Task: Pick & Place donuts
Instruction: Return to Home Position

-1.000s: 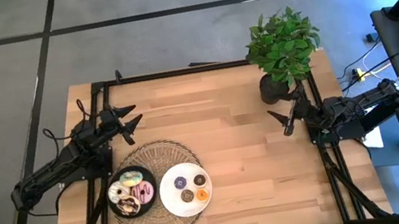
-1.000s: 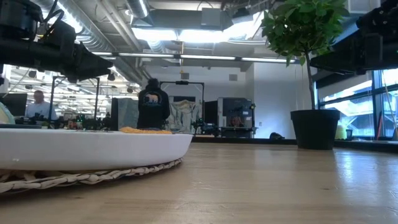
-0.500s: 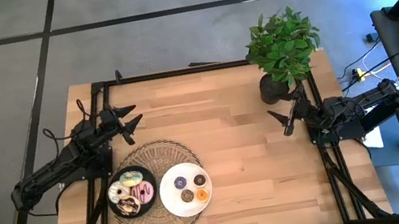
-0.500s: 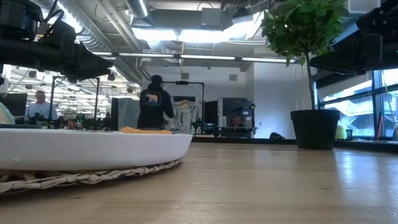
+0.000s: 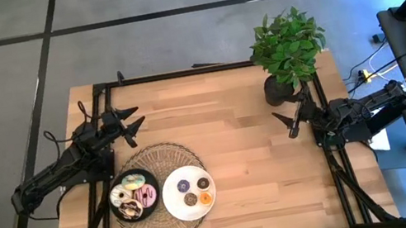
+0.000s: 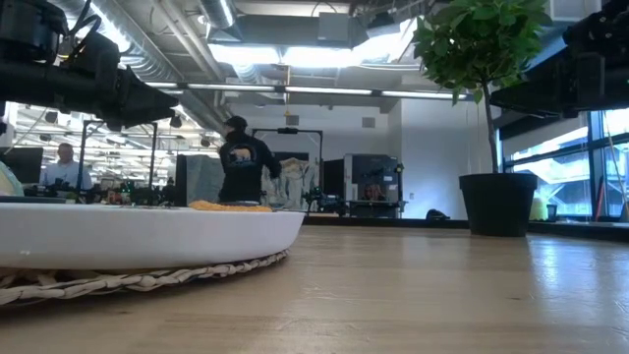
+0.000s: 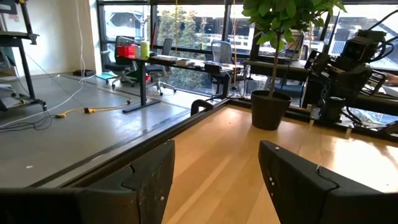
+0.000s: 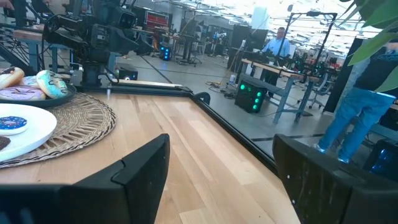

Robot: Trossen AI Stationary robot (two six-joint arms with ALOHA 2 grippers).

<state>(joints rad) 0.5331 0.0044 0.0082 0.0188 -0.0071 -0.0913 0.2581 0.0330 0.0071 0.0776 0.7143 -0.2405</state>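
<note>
L gripper [image 5: 136,116] hangs over the far left part of the table [image 5: 226,101]. Its fingers are wide apart w/ nothing in them. R gripper [image 5: 284,125] is at the right side, just beside the plant pot [image 5: 276,91]. Its fingers are wide too & empty. Both are well apart from the donuts [image 5: 146,196].

The donuts lie on 2 plates at the near left, on a round woven mat [image 5: 156,156]. Black plate [image 5: 151,179]: 4 bigger ones packed close, i.e. white w/ sprinkles, pink, greenish, brown. White plate [image 5: 172,196], just beside it on the right: 4 small ones, i.e. purple, dark brown, brown, orange.

In the low view a person [image 6: 244,162] in a dark top stands far back in the room.
</note>
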